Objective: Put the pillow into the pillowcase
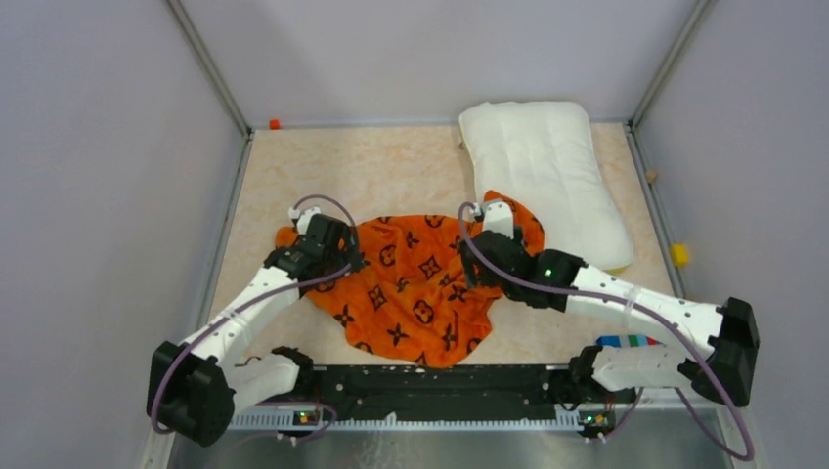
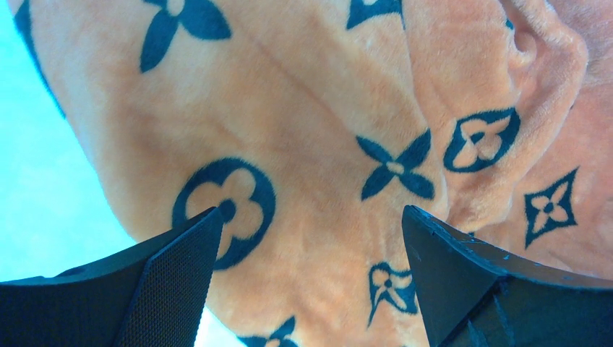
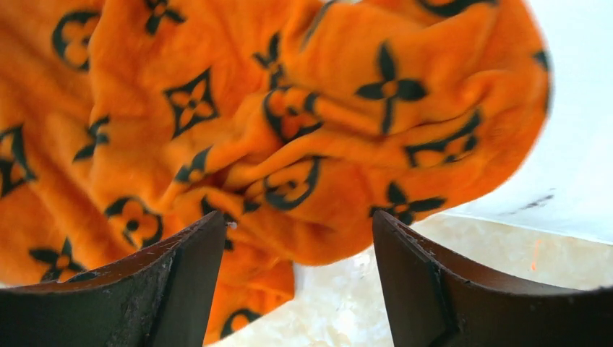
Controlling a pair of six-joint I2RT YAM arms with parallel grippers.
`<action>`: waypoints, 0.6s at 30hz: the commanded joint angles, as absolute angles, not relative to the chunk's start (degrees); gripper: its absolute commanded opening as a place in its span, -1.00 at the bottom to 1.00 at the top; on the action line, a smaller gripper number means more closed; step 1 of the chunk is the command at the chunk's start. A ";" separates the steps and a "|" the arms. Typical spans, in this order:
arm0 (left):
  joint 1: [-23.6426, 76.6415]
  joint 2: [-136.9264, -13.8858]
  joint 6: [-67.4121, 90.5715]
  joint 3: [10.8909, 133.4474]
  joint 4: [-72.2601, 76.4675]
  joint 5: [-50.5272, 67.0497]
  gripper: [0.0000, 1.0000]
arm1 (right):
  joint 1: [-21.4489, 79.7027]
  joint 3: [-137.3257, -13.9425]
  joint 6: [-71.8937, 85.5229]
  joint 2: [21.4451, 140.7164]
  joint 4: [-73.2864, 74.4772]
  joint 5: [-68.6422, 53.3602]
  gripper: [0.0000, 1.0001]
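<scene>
- Around the middle of the table (image 1: 391,161), finding the pillowcase (image 1: 415,288) lying crumpled and spreading toward six o'clock, with no mouth showing from any view.
- Up at one o'clock, seeing the pillow (image 1: 543,166) lying flat and wholly outside the sack, with the orange cloth's one o'clock corner touching, perhaps lapping onto, its seven o'clock edge.
- Hovering with the left gripper (image 2: 309,238) over the pillowcase's ten o'clock corner, jaws spread wide and gripping nothing (only plush orange cloth showing beyond them).
- Hanging with the right gripper (image 3: 298,238) at the one o'clock corner, jaws parted as well, with a bunched fold lying beyond the tips but not pinched.
- Judging the step in hand as hunting for the sack's hem, with nothing inserted yet.
- Risking a pinch through both layers at once: closing on that bunched fold would likely be sealing the mouth rather than opening it.
- Risking a grab at the wrong end, since no opening is showing and the crumpling is hiding which edge is the hem.
- Risking a drag on the pillow: lifting cloth that is resting against it could be nudging it toward the table's three o'clock side.
- Risking a twist in the sack, with one side catching and the other slipping off the plush pile.
</scene>
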State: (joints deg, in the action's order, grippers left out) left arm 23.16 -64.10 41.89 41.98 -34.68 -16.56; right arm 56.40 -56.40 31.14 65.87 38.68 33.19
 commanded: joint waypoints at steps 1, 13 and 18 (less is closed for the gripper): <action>23.11 -57.93 46.72 43.07 -42.83 -17.85 0.98 | 63.18 -55.98 31.92 68.12 39.25 35.73 0.48; 23.11 -48.26 55.88 37.24 -50.83 -17.31 0.98 | 66.01 -53.00 29.38 83.08 28.45 27.60 0.50; 23.04 -48.87 55.41 30.59 -39.05 -13.02 0.95 | 66.02 -54.48 29.39 89.50 27.35 28.92 0.50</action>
State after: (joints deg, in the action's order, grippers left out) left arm 23.16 -48.60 54.41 34.65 -48.16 -16.58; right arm 65.45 -52.93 29.76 86.08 30.65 28.38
